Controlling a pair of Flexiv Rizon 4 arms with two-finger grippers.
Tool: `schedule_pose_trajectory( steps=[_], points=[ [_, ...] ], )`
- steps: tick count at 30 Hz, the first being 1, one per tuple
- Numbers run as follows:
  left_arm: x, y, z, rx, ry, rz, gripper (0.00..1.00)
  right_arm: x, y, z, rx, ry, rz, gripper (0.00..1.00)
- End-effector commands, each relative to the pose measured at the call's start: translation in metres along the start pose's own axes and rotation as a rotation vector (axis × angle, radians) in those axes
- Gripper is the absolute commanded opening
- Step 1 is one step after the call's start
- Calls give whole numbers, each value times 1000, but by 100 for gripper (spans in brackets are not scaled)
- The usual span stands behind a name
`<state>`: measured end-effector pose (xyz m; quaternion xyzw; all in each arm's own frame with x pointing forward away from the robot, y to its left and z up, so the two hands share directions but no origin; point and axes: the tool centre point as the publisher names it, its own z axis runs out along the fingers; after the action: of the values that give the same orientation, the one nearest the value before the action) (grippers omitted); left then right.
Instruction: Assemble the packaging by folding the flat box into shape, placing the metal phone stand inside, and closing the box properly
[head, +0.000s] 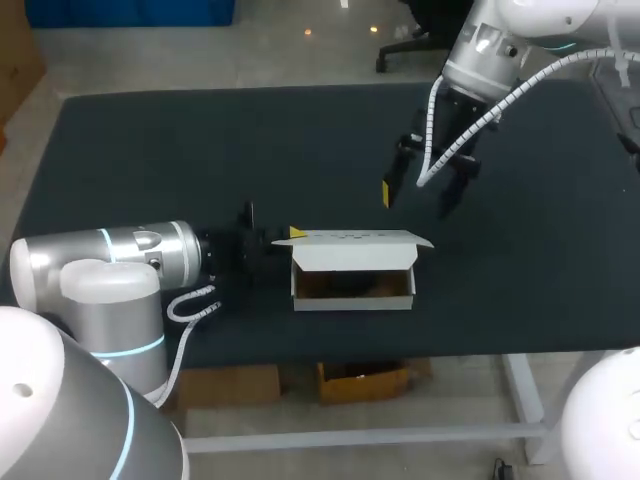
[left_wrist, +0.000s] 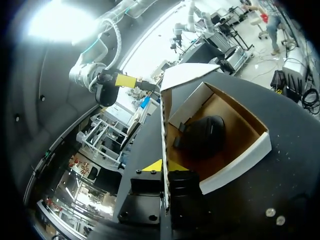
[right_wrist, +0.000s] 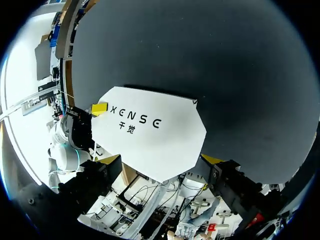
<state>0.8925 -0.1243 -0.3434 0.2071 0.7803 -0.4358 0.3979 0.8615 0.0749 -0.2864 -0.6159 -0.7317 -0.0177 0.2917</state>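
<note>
— Dark table top (head: 150, 150) is seen under a white cardboard box (head: 350, 291) near its front edge. Where is the black metal phone stand (left_wrist: 202, 136)?
— Inside the box. Its lid's left end is pinched by the left gripper (left_wrist: 164, 175). The raised white lid (head: 355, 238) runs left to right, and the right gripper (head: 418, 196), spread and empty, is hung just beyond it. The closing is judged to be its job.

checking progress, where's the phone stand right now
In the left wrist view the phone stand lies inside the open box, just ahead of the left gripper gripping its raised lid.
</note>
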Motion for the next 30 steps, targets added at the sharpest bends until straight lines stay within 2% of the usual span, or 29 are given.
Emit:
schedule_pose_trajectory(
  steps=[1, 2, 7, 15, 24, 30],
  points=[
    [4, 1, 2, -2, -30, 8, 0, -1, 3, 4, 48, -14, 12, 54],
    [3, 1, 2, -2, -30, 12, 0, -1, 3, 5, 50, -15, 15, 47],
    [4, 1, 1, -8, -34, 20, 0, -5, 1, 9, 60, -27, 32, 33],
    [5, 1, 1, -12, -40, 32, 0, -13, -5, 21, 78, -5, 62, 36],
    [6, 1, 1, -11, -44, 44, 0, -23, -5, 34, 99, 19, 74, 33],
    [8, 1, 1, -9, -45, 50, 0, -23, -7, 38, 107, 18, 78, 31]
  ],
)
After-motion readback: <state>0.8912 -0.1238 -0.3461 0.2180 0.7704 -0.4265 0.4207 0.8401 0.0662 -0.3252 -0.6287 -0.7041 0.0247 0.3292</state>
